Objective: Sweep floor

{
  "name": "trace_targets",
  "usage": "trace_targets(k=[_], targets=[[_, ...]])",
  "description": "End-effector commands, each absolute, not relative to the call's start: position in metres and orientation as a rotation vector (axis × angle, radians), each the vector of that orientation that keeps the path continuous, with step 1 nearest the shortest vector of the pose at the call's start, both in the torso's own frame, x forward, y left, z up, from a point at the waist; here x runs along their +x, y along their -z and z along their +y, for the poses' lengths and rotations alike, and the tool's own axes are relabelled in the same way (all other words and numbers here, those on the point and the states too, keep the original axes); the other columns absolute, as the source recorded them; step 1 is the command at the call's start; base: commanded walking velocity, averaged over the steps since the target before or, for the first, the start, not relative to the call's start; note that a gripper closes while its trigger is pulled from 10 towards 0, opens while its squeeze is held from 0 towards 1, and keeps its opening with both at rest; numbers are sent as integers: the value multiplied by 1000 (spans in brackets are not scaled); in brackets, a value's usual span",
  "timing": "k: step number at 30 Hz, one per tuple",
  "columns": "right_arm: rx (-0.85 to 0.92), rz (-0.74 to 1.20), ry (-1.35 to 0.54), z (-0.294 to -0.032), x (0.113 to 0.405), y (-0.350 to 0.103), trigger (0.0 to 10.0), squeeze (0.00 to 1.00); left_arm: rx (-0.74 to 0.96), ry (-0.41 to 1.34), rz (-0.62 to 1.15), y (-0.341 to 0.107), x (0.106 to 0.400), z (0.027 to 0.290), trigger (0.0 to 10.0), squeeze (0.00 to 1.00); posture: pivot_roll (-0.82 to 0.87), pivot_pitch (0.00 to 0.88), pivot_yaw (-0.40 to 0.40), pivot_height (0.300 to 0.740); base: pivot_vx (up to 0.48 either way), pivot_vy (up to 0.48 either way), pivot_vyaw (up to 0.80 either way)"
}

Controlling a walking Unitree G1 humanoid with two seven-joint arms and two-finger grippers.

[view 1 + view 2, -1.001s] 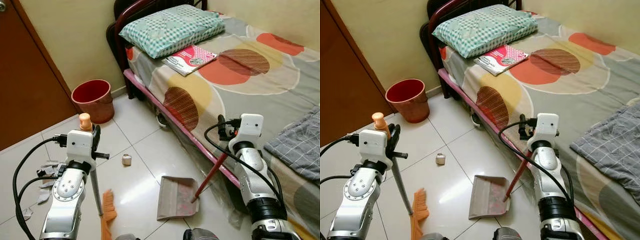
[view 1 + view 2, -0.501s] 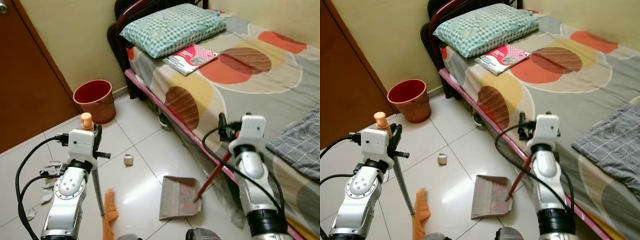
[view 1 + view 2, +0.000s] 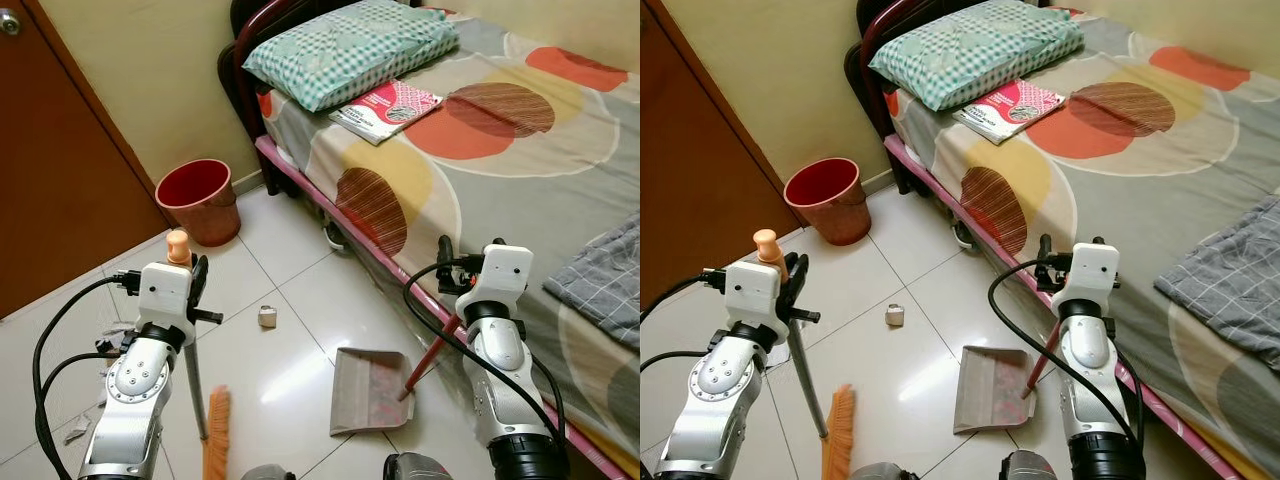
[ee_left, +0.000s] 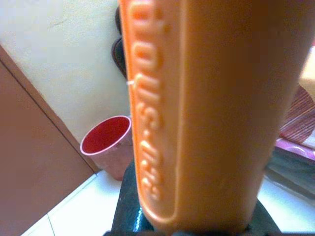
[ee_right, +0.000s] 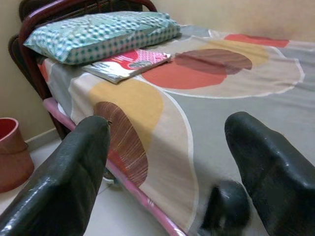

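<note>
Broom (image 3: 213, 440) stands upright in your left tool (image 3: 190, 290), clamped near the handle top, bristles on the floor below. Your right tool (image 3: 1065, 275) is open near the dustpan (image 3: 988, 388) handle, pan flat ahead for the debris (image 3: 267, 316) just beyond.

Both silver arms raised forward, forearms angled upward, black cables looping off each wrist. Left end effector (image 3: 192, 290) clamped around a thin upright shaft. Right end effector (image 3: 1045, 262) holds nothing between its spread black fingers (image 5: 74, 167).
</note>
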State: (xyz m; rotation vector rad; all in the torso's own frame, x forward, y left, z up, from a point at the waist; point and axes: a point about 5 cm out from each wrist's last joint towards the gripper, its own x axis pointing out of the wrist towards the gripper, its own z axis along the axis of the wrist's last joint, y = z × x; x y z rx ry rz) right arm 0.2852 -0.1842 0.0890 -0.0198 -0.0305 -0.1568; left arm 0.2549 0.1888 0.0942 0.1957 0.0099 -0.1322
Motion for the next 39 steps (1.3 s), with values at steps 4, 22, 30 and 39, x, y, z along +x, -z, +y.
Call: trace_targets(k=[4, 22, 30, 39], targets=[[0, -10, 194, -186, 287, -84, 10000, 0, 236, 140, -15, -103, 254, 194, 10000, 0, 17, 61, 152, 740, 0, 0, 0], [12, 30, 217, -187, 298, -72, 10000, 0, 248, 161, 0, -104, 248, 196, 10000, 0, 39, 81, 169, 740, 0, 0, 0], [48, 27, 257, -191, 300, -68, 10000, 0, 256, 163, 8, -105, 244, 200, 10000, 0, 60, 94, 172, 740, 0, 0, 0], [58, 9, 262, -187, 301, -66, 10000, 0, 257, 169, 13, -106, 242, 199, 10000, 0, 63, 97, 172, 740, 0, 0, 0]])
